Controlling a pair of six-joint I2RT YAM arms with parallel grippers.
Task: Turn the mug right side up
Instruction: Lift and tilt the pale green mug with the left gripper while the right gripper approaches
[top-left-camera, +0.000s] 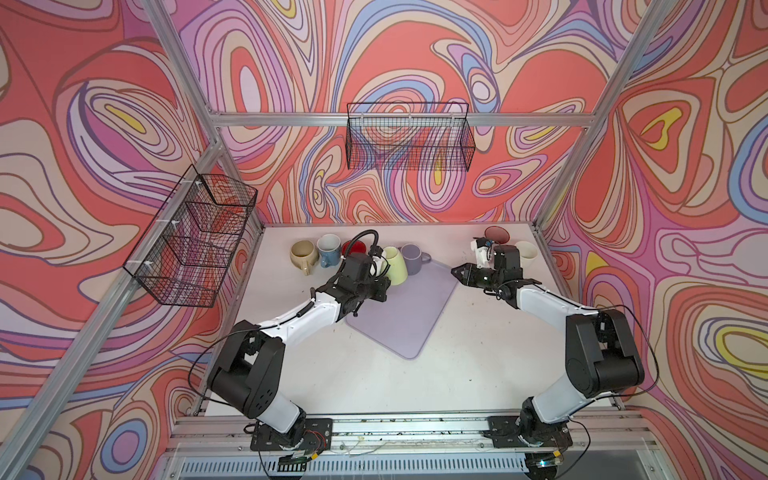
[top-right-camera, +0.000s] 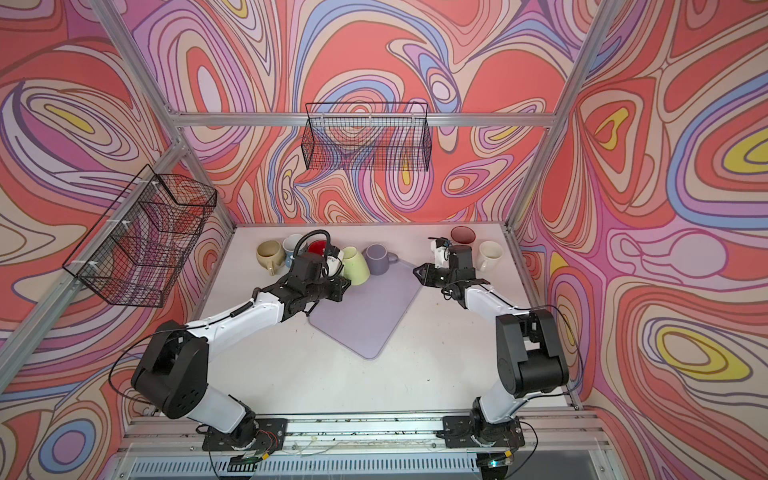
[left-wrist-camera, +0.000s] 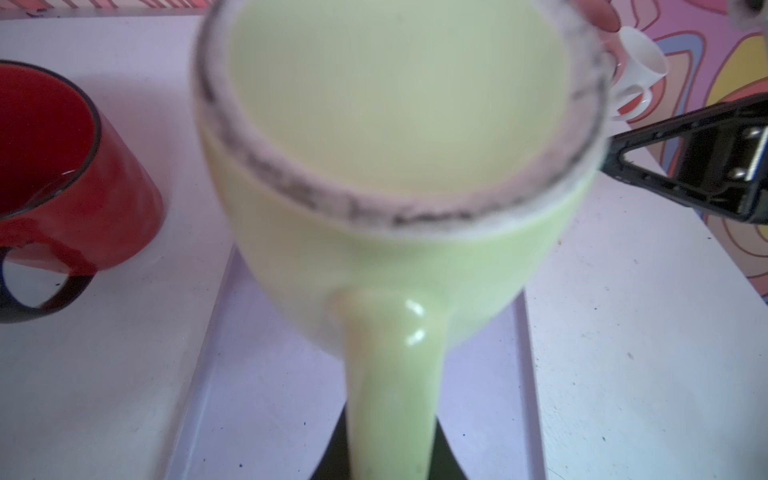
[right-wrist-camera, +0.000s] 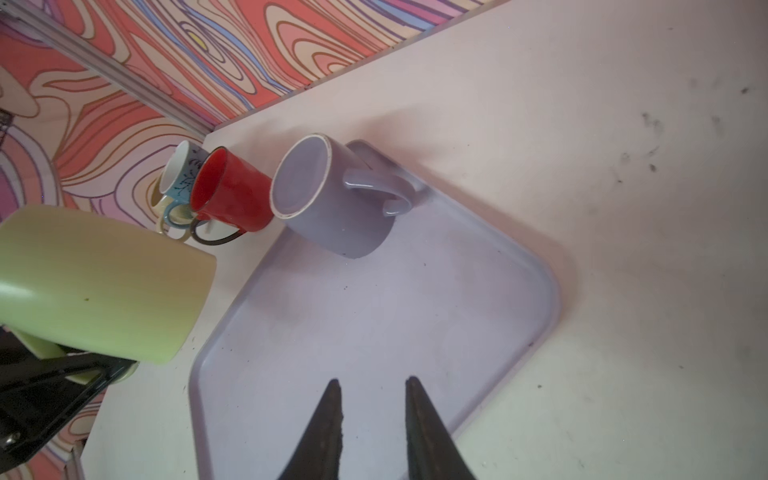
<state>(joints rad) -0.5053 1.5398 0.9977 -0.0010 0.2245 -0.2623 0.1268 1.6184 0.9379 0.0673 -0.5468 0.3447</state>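
The left pincer (top-left-camera: 384, 284) is clamped narrow on the handle (left-wrist-camera: 392, 374) of the green mug (top-left-camera: 395, 266), probably so a wrist roll can swing it upright. The mug hangs tilted over the purple mat (top-left-camera: 407, 324), near the bench's (top-left-camera: 332, 374) back edge. The right pincer (right-wrist-camera: 372, 386), slightly parted, holds nothing and keeps clear

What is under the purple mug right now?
The purple mug stands base up on a corner of the lavender tray. Its mouth faces down, so anything inside it is covered.
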